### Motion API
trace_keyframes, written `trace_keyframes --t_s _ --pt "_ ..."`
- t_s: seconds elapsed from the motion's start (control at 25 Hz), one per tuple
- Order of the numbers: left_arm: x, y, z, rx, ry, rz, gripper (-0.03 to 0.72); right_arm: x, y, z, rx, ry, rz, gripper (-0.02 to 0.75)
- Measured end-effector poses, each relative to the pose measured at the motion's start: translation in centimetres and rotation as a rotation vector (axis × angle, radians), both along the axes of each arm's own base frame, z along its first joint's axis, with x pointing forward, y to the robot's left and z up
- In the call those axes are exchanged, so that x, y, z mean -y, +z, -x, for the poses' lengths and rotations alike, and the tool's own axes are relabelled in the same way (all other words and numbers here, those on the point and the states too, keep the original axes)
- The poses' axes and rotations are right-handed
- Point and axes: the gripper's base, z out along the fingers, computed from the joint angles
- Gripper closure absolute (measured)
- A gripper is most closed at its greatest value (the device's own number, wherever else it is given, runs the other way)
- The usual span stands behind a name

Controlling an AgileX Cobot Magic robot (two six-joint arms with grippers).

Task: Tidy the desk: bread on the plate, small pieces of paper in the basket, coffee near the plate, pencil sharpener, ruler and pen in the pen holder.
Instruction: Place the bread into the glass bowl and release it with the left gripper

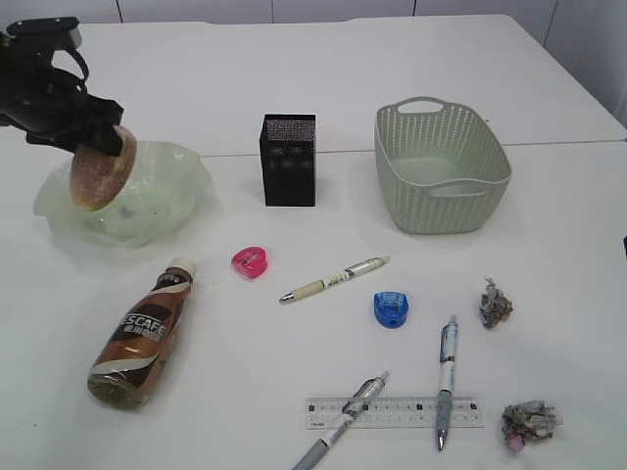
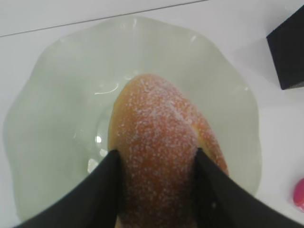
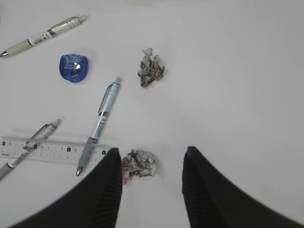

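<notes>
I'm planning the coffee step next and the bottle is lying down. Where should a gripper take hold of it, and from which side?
Grip the coffee bottle across its brown labelled body, probably coming from above with the jaws straddling its width. It lies on its side on the desk, white cap pointing toward the plate, so the round body gives two opposite sides to close on; the narrower neck by the cap looks less secure.

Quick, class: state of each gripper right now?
Left gripper: shut on the bread, above the plate.
Right gripper: open, holding nothing.
</notes>
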Motion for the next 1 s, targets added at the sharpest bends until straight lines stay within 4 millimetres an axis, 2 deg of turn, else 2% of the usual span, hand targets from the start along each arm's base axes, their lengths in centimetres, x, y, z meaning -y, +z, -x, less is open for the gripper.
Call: trace_keyframes --t_s 0.08,0.2,0.4,0.68,0.8,1.0 --pt "0.0 -1.1 -0.6 -0.003 0.006 -0.002 0.342 0.0 0.0 0.0 -0.002 0.0 0.0 0.425" --pt "0.0 -2.7 -1.1 -0.026 0.009 -0.005 0.283 0.0 0.0 0.0 -0.003 0.0 0.0 0.425" --pt "0.0 -3.1 -1.3 -0.028 0.012 -0.002 0.131 0.0 -0.1 0.1 -0.013 0.002 0.0 0.425" --pt "0.2 -2.8 -0.9 -0.079 -0.001 0.02 0.101 0.0 -0.1 0.2 -0.026 0.004 0.003 0.425" --pt "0.4 -1.6 0.1 -0.13 -0.028 0.022 0.101 0.0 -0.2 0.3 -0.043 0.005 -0.001 0.426" --pt "0.3 3.1 2.4 -0.14 -0.073 0.008 0.113 -0.4 -0.2 0.5 -0.061 0.003 -0.043 0.426"
